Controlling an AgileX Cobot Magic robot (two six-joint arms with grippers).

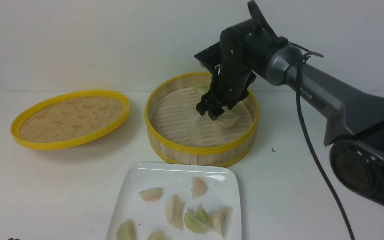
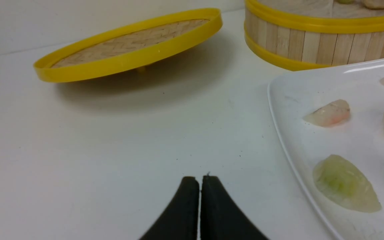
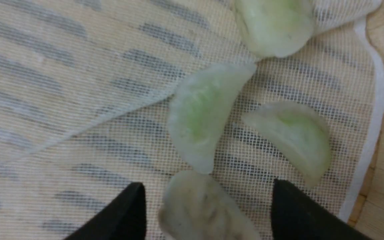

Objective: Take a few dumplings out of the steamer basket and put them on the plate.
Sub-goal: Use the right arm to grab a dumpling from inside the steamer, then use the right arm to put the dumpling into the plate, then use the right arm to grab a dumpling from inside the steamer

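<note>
Open right tool [image 3: 208,186] astride cream dumpling [image 3: 202,210] on liner [image 3: 278,83] in basket [image 1: 200,150]. Probably light, soft, slick, easily torn; best pinched gently across plump middle, not thin frill. Closed left tool [image 2: 200,181] above table [image 2: 112,150], beside plate [image 1: 128,196].

light: soft, even, rather dim, warm
shadows: broad soft one under the tilted lid [image 2: 128,50], fainter beside the steamer basket [image 1: 202,155]
glare: white streak on the plate [image 1: 178,169] at its far rim
blur: right wrist view soft, dumplings [image 3: 198,116] smeared
</note>
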